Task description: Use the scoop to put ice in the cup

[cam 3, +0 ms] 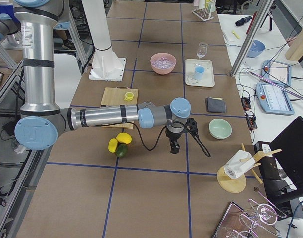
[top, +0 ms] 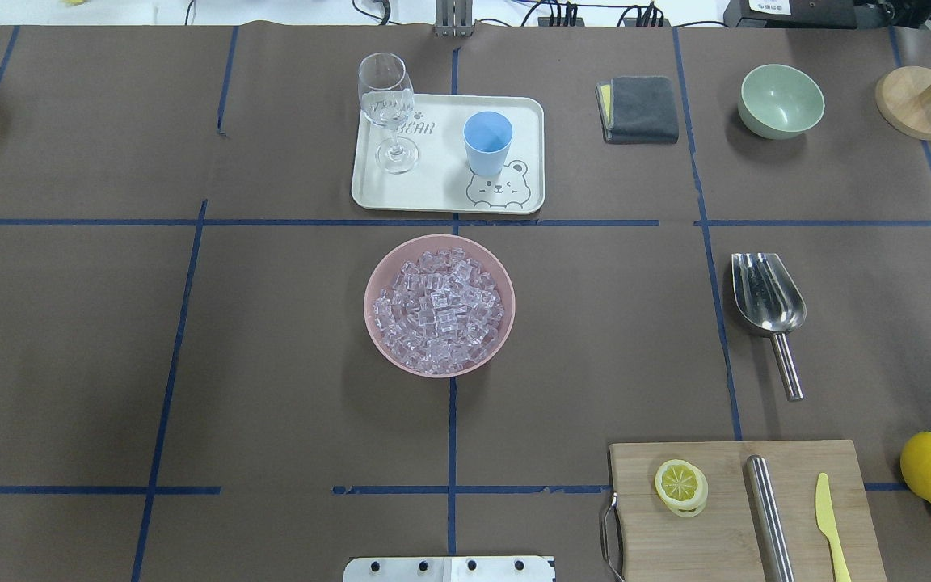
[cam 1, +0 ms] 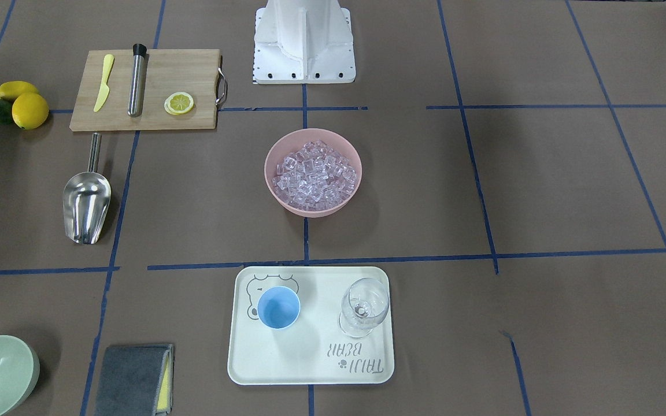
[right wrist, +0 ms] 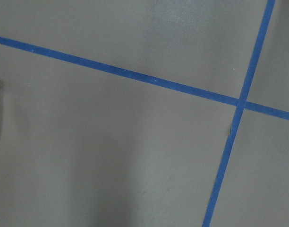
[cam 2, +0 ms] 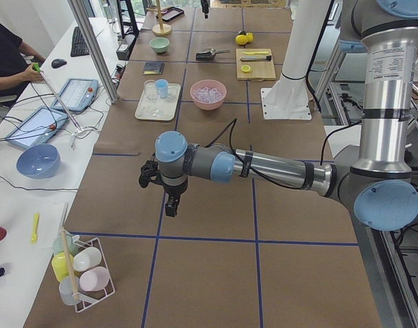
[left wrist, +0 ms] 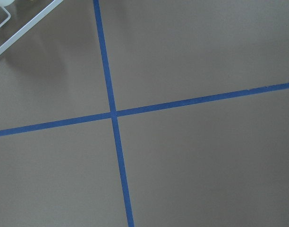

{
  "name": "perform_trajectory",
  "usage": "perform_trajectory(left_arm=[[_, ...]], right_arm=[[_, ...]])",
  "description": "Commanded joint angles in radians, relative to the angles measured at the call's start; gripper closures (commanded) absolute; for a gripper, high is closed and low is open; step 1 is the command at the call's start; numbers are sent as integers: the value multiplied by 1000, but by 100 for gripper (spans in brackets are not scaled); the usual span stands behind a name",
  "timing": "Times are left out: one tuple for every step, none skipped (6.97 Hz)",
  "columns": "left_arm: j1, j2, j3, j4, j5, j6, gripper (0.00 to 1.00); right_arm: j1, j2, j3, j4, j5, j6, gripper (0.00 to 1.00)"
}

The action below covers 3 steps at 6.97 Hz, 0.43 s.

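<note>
- Judging by how things are lying, I am only beginning: the ice [top: 440,311] is all sitting in the pink bowl [top: 368,303], the cup [top: 487,141] is standing upright and empty on the tray [top: 433,190], and nothing is holding the scoop [top: 766,295].
- My right gripper [cam 3: 175,146] is hanging above bare table. The side view is not letting me tell how far it is open, and I am seeing nothing in it.
- My left gripper [cam 2: 169,201] is hanging at the other table end, well apart from everything. I cannot tell its opening either.
- The scoop is lying flat, trough up, between my right gripper and the bowl, much nearer to that hand than to the left one.
- Its long axis is running from my base outward: the rod handle is pointing back toward me, and the open mouth is pointing away.
- What is left, I think: taking the handle, digging into the ice, tipping it into the cup.
</note>
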Motion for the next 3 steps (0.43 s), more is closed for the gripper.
perform_trajectory(left_arm=[[0,0,-2,1,-4,2,0],[0,-4,-3,-4,-25,2,0],[2,-4,-3,-4,-41,2,0]], right_arm=[[0,2,2,0,0,1,0],[0,0,2,0,0,1,0],[0,0,4,0,0,1,0]])
